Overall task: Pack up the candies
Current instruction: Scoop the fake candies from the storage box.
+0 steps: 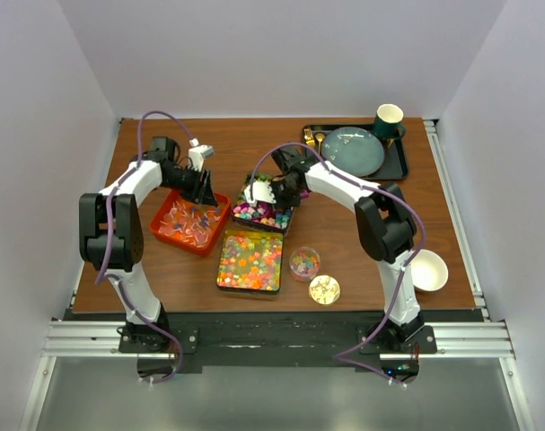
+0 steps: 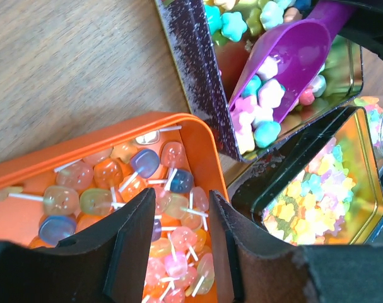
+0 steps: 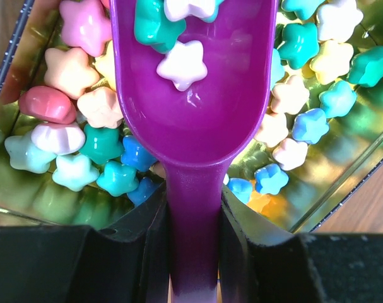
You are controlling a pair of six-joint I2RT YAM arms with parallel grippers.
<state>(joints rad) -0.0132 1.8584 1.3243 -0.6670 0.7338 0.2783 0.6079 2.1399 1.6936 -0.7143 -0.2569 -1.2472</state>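
Pastel star candies [image 3: 298, 44] fill a dark-walled, mirror-lined tin [image 1: 282, 224] at mid-table. My right gripper [image 3: 192, 208] is shut on the handle of a purple scoop [image 3: 191, 107] lying in that tin. A few star candies [image 3: 182, 64] rest in the scoop's bowl, and the scoop [image 2: 292, 57] also shows in the left wrist view. My left gripper [image 2: 182, 208] hangs open over an orange tray [image 2: 84, 142] of lollipops [image 2: 115, 183], with nothing between its fingers. A gold tin [image 1: 250, 260] of yellow-orange candies lies nearer the front.
A small clear jar [image 1: 304, 263] with candies and a gold lid [image 1: 324, 289] sit right of the gold tin. A white bowl [image 1: 428, 269] is at the front right. A black tray [image 1: 399, 164] with a teal plate and a cup stands at the back right.
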